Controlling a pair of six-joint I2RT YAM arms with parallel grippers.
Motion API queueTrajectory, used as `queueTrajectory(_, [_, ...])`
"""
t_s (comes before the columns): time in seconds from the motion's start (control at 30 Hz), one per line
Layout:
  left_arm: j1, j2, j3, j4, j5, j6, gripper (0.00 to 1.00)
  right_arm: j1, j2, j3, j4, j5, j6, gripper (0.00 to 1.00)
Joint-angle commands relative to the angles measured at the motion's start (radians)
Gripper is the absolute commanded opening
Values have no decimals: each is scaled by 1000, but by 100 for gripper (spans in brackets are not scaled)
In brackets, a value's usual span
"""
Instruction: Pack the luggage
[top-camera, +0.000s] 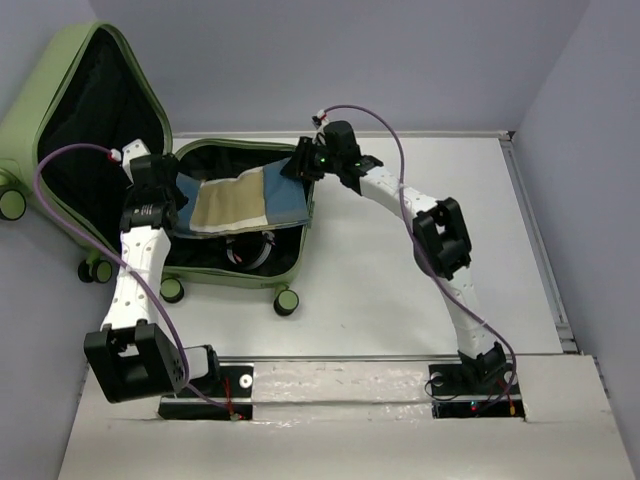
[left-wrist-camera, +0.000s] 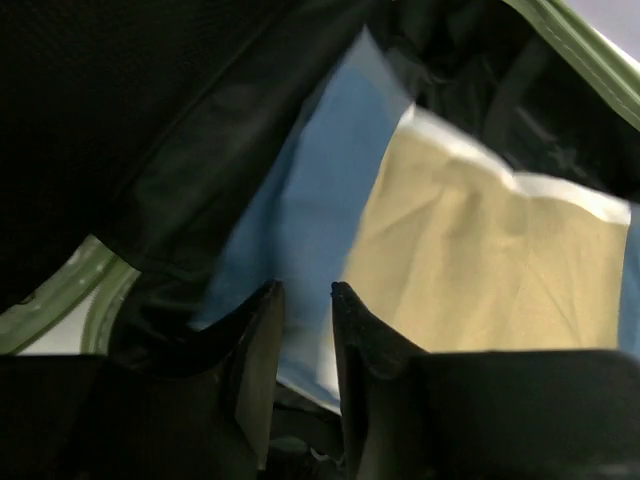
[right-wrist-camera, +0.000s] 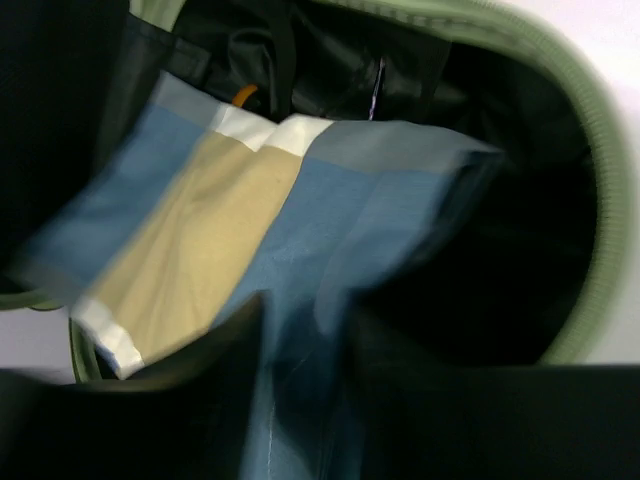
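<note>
Both pincers apart: left pincer (left-wrist-camera: 305, 293) and right pincer (right-wrist-camera: 305, 312) at blue-and-tan cloth (top-camera: 236, 205) inside open luggage (top-camera: 238, 273)

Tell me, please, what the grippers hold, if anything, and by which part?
Cannot be told. The blue-and-tan cloth lies across the open luggage, its left end free and its right end between the fingers of the right gripper; whether they clamp it is unclear.

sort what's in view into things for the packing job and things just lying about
For the job: suitcase, cloth, left tool, right tool.
Just there: table, cables.
</note>
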Motion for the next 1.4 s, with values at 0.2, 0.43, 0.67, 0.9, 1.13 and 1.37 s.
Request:
queueTrajectory(0.2, [10, 13, 193, -12, -9, 33, 83, 43, 15, 181, -184, 73, -169, 94])
queueTrajectory(0.43, [-101, -215, 94, -14, 1, 44, 76, 53, -121, 126, -218, 191, -267, 95])
queueTrajectory(0.67, [-229, -479, 78, -181, -355, 0, 75, 53, -394, -115, -189, 208, -330, 96])
queueTrajectory(0.9, [-224, -521, -41, -166, -893, 84, 82, 53, -736, -569, -23, 137, -281, 95])
queueTrajectory(1.13, [42, -286, -14, -120, -768, 40, 81, 53, -985, -948, 117, 71, -240, 95])
queueTrajectory(1.37, [89, -208, 66, -49, -793, 108, 72, 53, -1080, -1137, 138, 76, -273, 95])
